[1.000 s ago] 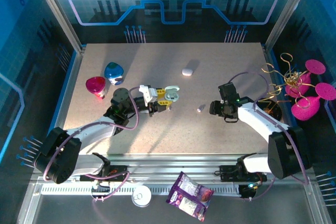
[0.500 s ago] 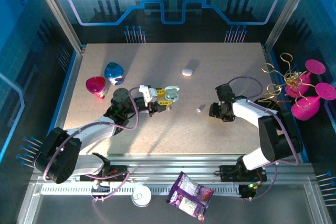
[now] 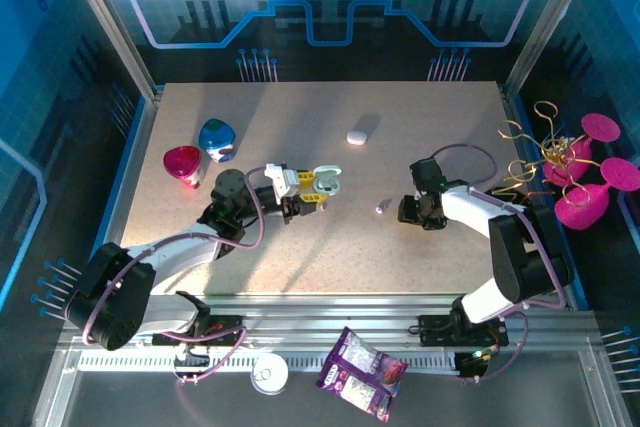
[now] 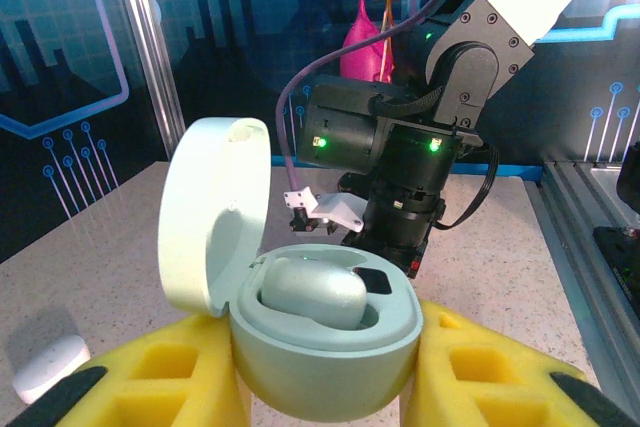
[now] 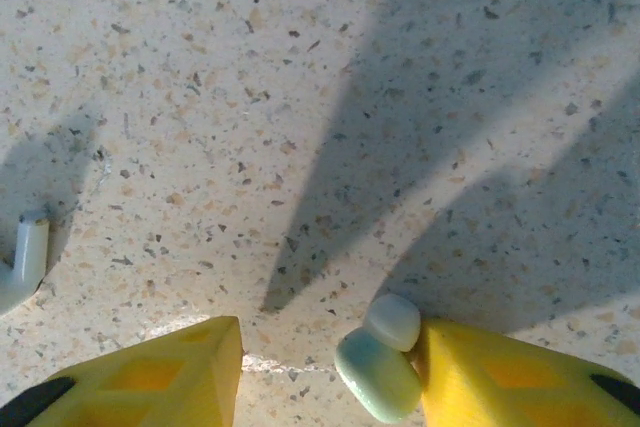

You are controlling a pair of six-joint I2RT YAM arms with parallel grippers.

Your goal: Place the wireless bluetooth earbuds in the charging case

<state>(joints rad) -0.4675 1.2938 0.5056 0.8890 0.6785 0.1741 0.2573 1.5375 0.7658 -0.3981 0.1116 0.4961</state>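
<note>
My left gripper [image 3: 305, 192] is shut on the mint charging case [image 4: 330, 347], holding it upright between yellow pads [image 4: 190, 372]. The case's lid [image 4: 215, 212] stands open and one earbud [image 4: 312, 292] lies inside. My right gripper [image 3: 405, 209] points down at the table, to the right of the case. Its jaws stand apart, and a small mint earbud [image 5: 385, 367] rests on the table against the right fingertip [image 5: 480, 367], clear of the left one. Another pale earbud [image 5: 22, 262] lies on the table left of the right gripper, seen as a speck [image 3: 380, 208] from above.
A closed white case [image 3: 359, 135] lies at the back middle of the table [image 3: 300, 247]. A pink cup [image 3: 183, 163] and a blue one [image 3: 217, 139] stand at the left. Pink and gold ornaments [image 3: 580, 182] hang off the right edge. A snack packet [image 3: 362, 372] lies below the front rail.
The right arm has lowered a little toward the table and its jaws have narrowed. The left gripper and the case have not moved.
</note>
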